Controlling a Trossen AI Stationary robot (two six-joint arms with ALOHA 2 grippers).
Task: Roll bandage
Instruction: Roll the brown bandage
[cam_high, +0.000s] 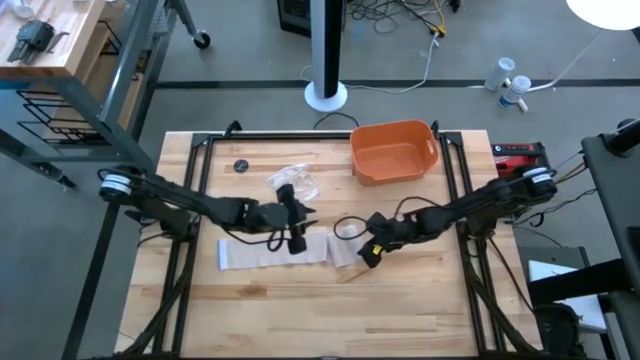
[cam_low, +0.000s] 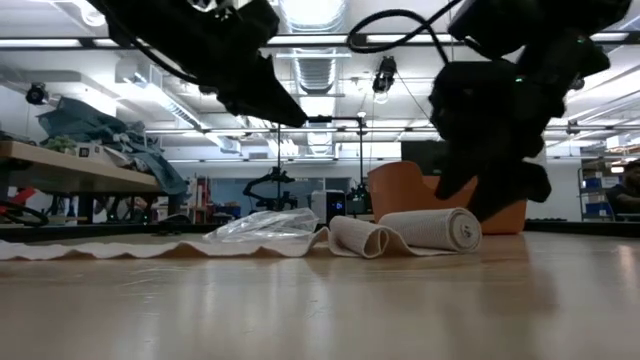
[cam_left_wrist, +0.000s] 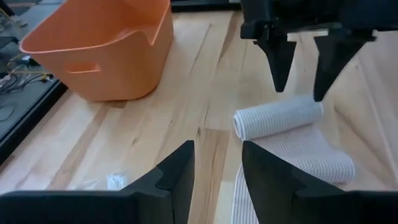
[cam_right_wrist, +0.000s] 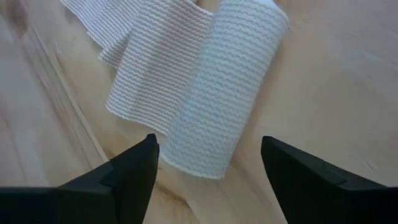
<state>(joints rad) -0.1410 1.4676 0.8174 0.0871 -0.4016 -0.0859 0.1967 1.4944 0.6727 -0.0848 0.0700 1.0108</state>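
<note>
Orange tub (cam_high: 392, 151) holding nothing; both pincers (cam_high: 298, 228) (cam_high: 369, 254) spread, empty, above the bandage (cam_high: 275, 252).

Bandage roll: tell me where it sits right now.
In the high view, the bandage lies mid-table; its rolled end sits just below the open right gripper, in front of the orange tub.

The light wooden tabletop (cam_high: 260, 310) carries an orange tub (cam_high: 393, 150) near its far edge. A crumpled clear plastic wrapper (cam_high: 295, 181) lies left of the tub, and a small dark round object (cam_high: 241, 166) sits farther left. Across the middle lies the off-white bandage (cam_high: 275, 252), its flat strip running to a rolled end (cam_low: 432, 229) just beside a loose fold.
</note>
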